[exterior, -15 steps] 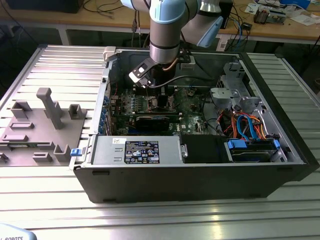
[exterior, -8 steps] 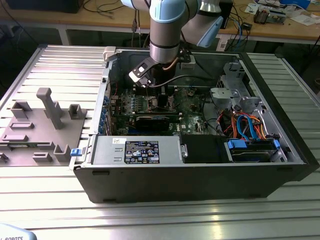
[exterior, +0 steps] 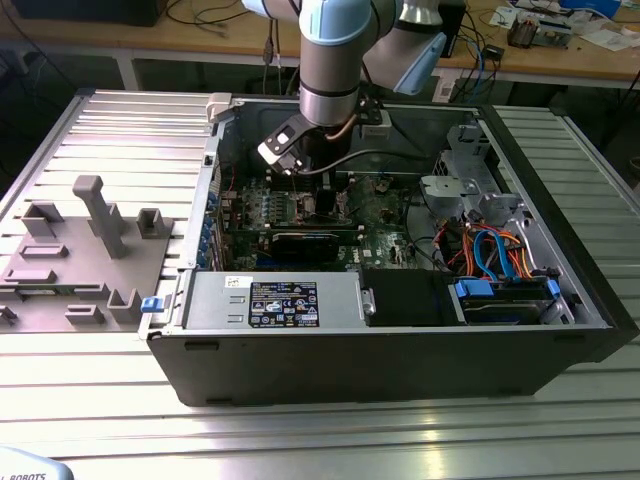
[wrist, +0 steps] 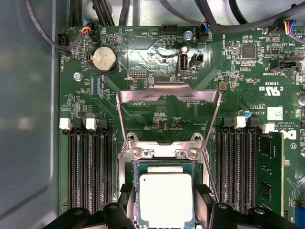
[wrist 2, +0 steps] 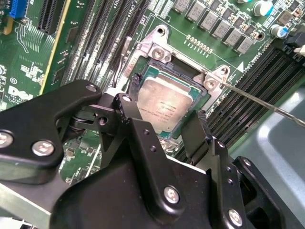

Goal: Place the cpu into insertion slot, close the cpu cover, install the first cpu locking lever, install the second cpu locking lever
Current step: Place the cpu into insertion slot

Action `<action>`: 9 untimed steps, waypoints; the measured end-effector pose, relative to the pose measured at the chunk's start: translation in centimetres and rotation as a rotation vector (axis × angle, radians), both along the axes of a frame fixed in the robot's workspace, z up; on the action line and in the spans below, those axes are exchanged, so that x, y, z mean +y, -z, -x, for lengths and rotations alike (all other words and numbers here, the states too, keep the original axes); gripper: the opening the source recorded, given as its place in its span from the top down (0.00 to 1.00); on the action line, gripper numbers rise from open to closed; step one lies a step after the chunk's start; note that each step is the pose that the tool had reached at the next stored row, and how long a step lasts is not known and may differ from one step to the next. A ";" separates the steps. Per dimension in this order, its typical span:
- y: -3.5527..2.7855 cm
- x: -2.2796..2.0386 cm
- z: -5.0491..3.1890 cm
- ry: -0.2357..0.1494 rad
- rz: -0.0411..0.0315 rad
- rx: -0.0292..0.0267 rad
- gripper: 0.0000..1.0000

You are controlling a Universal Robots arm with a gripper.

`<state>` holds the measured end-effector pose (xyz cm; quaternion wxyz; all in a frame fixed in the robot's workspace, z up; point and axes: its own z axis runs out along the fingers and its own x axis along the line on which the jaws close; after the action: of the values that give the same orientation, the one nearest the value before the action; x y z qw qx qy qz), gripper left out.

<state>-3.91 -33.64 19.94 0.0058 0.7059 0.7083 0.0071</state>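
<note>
CPU (wrist: 166,198) lies flat in the insertion slot (wrist 2: 167,67) mid-motherboard (wrist: 143,57), with the end effector (wrist 2: 163,117) straddling it; whether it grips or has let go I cannot tell. This looks like the placement step: the cpu cover (wrist: 169,93) lies open. Withdrawal calls for a straight lift.

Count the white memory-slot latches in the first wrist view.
3 white latches: the first two side by side nearer the coin battery, the third across the cpu cover; more may be hidden.
</note>
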 end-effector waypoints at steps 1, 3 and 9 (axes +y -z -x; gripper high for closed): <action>0.01 -0.05 0.00 0.000 0.0000 0.0000 0.38; 0.01 -0.13 0.00 0.000 0.0000 0.0000 0.38; -0.59 -0.14 0.00 0.000 0.0000 -0.0001 0.38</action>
<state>-3.91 -33.78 20.53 0.0058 0.7059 0.7082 0.0072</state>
